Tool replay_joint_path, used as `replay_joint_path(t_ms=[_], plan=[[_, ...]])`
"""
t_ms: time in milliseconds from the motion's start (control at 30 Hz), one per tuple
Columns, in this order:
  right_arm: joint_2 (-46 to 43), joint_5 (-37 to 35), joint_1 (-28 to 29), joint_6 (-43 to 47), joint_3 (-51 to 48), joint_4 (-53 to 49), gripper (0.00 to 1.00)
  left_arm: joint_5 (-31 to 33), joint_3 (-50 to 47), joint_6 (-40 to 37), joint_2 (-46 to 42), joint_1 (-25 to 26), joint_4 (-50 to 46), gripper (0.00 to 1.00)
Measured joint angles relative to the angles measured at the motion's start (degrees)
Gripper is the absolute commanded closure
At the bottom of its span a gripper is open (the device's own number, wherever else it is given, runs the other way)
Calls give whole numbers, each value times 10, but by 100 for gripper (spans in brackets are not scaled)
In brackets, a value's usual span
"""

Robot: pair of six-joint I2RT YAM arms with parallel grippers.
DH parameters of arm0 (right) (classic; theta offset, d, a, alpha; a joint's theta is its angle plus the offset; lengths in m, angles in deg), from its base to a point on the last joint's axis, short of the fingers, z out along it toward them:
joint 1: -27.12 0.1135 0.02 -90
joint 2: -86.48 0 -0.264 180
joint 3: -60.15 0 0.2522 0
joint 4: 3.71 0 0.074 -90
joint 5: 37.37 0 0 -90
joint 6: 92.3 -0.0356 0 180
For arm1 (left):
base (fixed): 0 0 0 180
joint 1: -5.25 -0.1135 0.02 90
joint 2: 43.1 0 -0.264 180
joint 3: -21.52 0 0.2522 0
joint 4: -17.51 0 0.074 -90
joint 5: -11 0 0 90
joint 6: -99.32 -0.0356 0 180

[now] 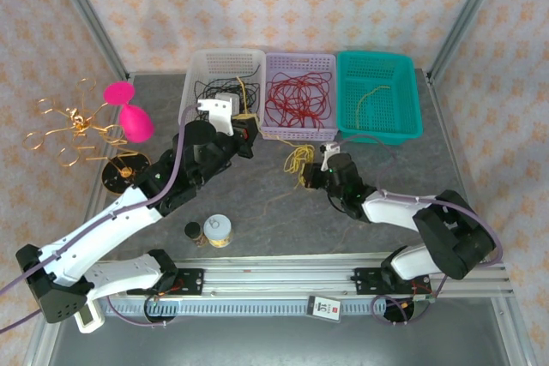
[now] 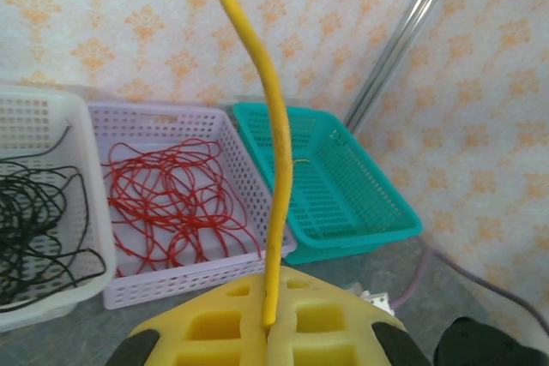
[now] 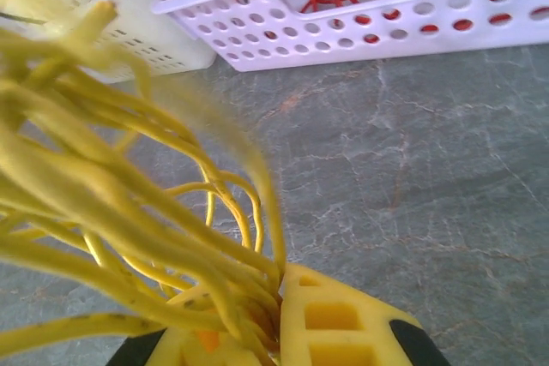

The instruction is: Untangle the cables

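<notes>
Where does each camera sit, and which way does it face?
Top external: above, behind the arms, looking down on the table; left arm and right arm show.
Left wrist: on the left arm, facing the lilac basket and wall; jaws shut on one yellow cable.
Right wrist: low, facing that basket's front; jaws shut on a yellow bundle.
Shared: lilac basket, red cables, all three.

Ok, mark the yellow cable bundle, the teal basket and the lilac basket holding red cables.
yellow cable bundle [image 3: 111, 199], right wrist view, middle of the strands.
teal basket [image 1: 380, 137], top external view, near rim.
lilac basket [image 1: 300, 133], top external view, near wall.
</notes>
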Motion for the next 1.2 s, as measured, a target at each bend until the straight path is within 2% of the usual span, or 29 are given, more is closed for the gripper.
replay_joint_path(t_ms=[400, 833, 933, 1067, 1200], plan=[[-18, 58, -40, -31, 32, -35, 95, 54, 2, -57, -63, -17, -72, 100], [-45, 116, -83, -30, 27, -39, 100, 132, 17, -134, -79, -18, -109, 100], [-46, 113, -103, -38, 20, -52, 100, 170, 55, -165, -77, -25, -108, 100], [-31, 38, -163, -66, -7, -153, 99, 263, 142, -208, -76, -53, -38, 100], [-50, 16, -170, -76, -8, -203, 98, 291, 194, -223, -77, -60, 23, 100]])
